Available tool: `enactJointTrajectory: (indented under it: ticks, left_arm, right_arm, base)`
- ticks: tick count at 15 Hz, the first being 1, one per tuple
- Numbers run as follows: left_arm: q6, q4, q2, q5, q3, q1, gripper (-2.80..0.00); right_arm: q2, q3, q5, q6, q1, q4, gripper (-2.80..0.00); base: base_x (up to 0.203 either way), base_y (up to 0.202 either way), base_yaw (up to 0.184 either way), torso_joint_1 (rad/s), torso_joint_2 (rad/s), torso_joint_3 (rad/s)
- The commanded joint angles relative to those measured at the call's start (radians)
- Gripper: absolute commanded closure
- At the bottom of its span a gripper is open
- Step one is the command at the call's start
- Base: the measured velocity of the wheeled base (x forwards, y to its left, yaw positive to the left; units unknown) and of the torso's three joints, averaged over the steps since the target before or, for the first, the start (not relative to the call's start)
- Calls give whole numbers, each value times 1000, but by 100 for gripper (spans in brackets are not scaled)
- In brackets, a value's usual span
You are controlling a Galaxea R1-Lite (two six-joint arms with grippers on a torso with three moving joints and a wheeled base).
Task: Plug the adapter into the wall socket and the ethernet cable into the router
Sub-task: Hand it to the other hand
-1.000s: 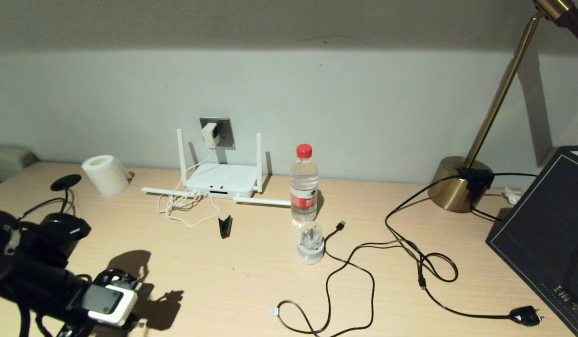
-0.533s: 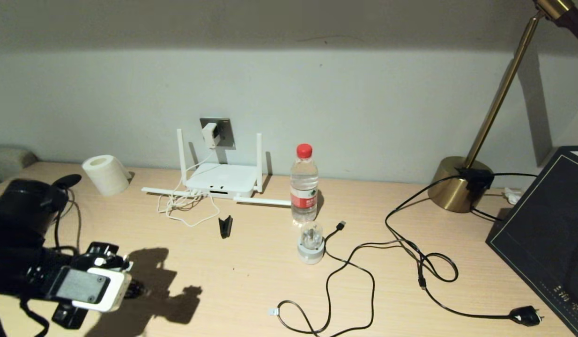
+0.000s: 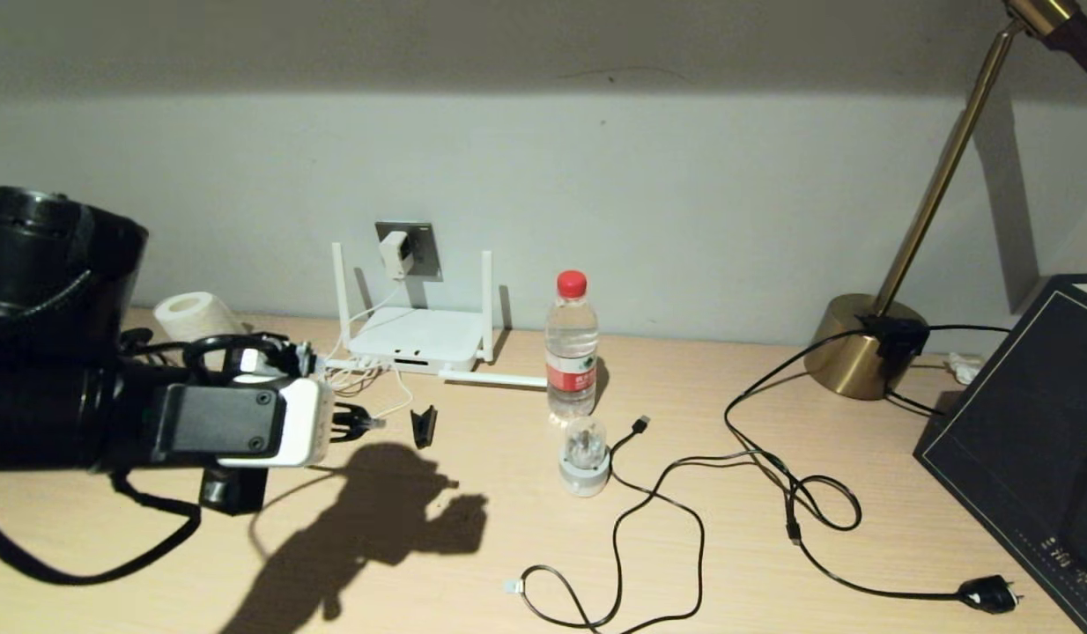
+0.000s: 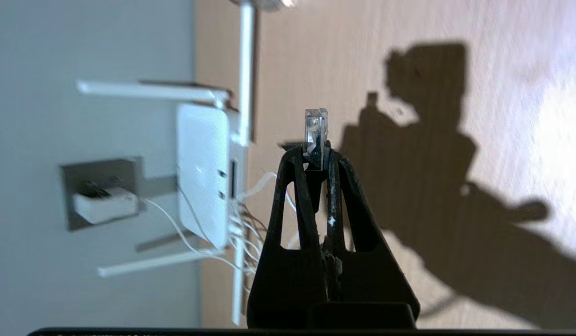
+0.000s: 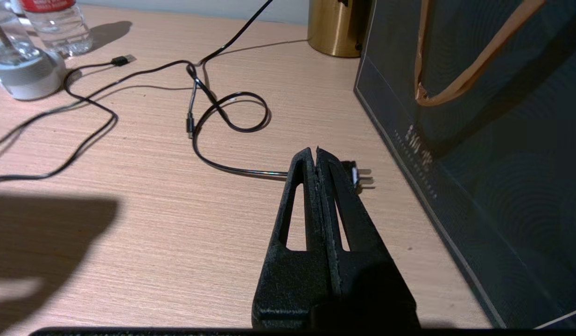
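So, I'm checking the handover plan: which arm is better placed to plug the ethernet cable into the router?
The left. Its fingers already pinch the ethernet cable by its connector, near the router. The right gripper is shut, empty, far off by the dark bag.

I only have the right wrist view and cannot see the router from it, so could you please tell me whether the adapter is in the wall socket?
Observer: Yes, the adapter sits in the wall socket, and its white cord runs down to the router.
Operator: Thank you. Is the left gripper holding anything?
Observer: The left gripper is shut on the ethernet cable, with the clear connector poking out past the fingertips.
Operator: Is the connector at the router?
Observer: Not yet. In the head view it hangs over the desk, in front of the router and towards its left end, clearly apart from it.
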Motion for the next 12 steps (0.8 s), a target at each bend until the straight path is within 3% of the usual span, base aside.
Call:
enactJointTrajectory:
  ticks: [1,6,8,10,12]
  left_arm:
    - [-1,1,-1,7,-9,-25,0]
    - [-12,-28,-34,23,23,-47,0]
    - [-32,-91,-71,30,86,-54,0]
    - [-74,-131,-91,32,103,-67,0]
    - [-75,-143,-76,34,49,-88,0]
  right_arm:
    - [1,11,1,-10,0,-17,0]
    - [1,-5,2,-3,0,-15,0]
    - [24,-152,24,32,0,-9,0]
    - [163,-428,88,147,-1,37,0]
    - [385,-587,268,303,-1,81,0]
  base:
    - [0,0,0,0,0,0]
    - [0,0,0,0,0,0]
    - [0,0,0,0,0,0]
    - [0,0,0,0,0,0]
    - [0,0,0,0,0,0]
